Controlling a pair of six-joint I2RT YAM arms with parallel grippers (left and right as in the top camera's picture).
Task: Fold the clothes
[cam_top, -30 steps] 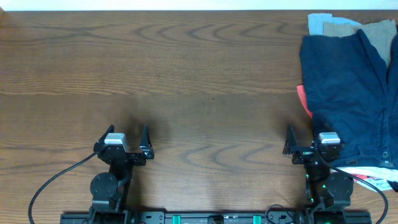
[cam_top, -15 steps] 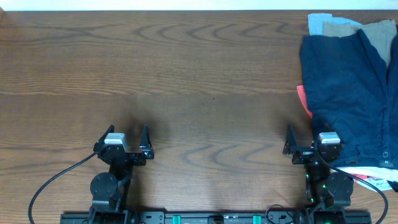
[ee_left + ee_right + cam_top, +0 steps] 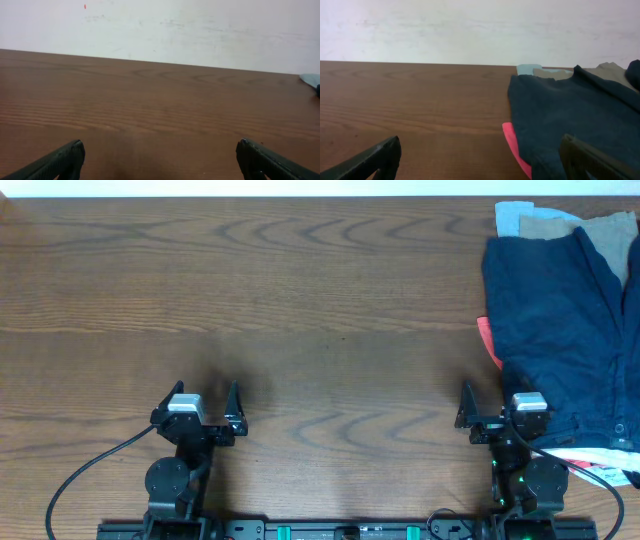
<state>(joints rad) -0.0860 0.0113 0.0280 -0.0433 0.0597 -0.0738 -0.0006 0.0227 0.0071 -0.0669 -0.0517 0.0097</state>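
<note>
At right, the navy garment lies long axis front-to-back; both pairs of jaws stand apart.

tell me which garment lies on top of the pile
The navy one; the tan, light blue and red pieces only peek out from under its edges.

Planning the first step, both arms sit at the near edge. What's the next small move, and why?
Probably reach the right gripper forward to the near left edge of the navy garment. That gripper is open and empty, and the garment lies on top of the other clothes at the right edge of the table, nearest that arm.
</note>
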